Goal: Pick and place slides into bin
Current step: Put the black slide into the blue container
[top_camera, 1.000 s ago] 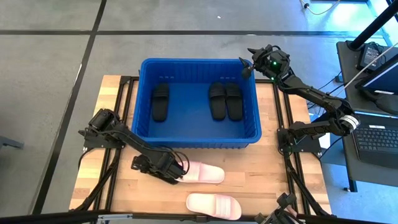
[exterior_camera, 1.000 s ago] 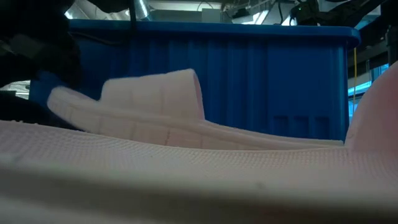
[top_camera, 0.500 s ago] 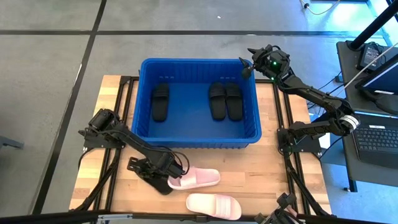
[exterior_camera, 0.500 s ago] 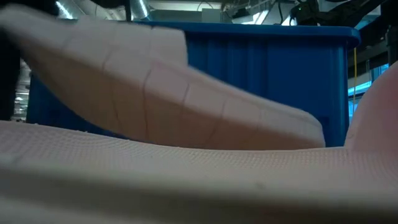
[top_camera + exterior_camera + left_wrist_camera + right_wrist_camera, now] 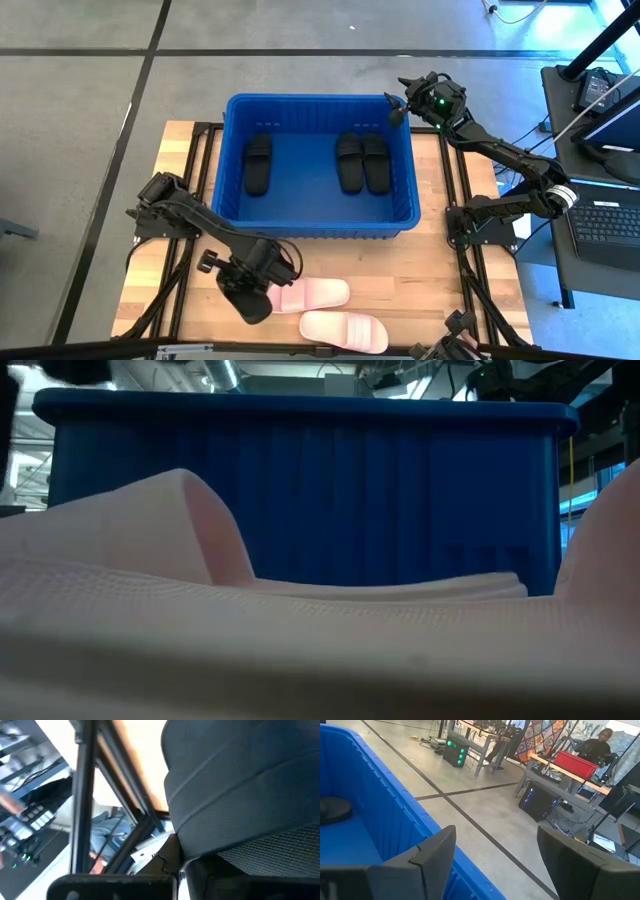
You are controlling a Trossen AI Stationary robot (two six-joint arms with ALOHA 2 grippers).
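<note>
High view: large rectangular blue plastic bin (image 5: pixel 229 150) with ribbed walls at the far middle of the light wooden bench (image 5: pixel 430 270). Three matte black slide sandals inside, soles down: one black slide (image 5: pixel 258 164) at the left of the bin floor, a pair of black slides (image 5: pixel 361 162) side by side at the right, touching or nearly so.

Left gripper (image 5: pixel 268 297) low over the near bench, in front of the bin, fully closed on a black slide sandal, beside a pale pink open-toe slide sandal (image 5: pixel 313 294). Second pale pink slide (image 5: pixel 344 330) just beside it at the near bench edge, apart from the gripper. The gripped slide is clear of the bench.

Low view: filled by pale pink slide surfaces up close, bin wall behind.

Left wrist view: dark textured surface close ahead, blocks most of it; fingers not made out there.

Right gripper (image 5: pixel 398 103) at the bin's far right corner, over the rim, fingers (image 5: pixel 428 860) wide apart, holding nothing. Right wrist view: bin rim and inner wall below it.
</note>
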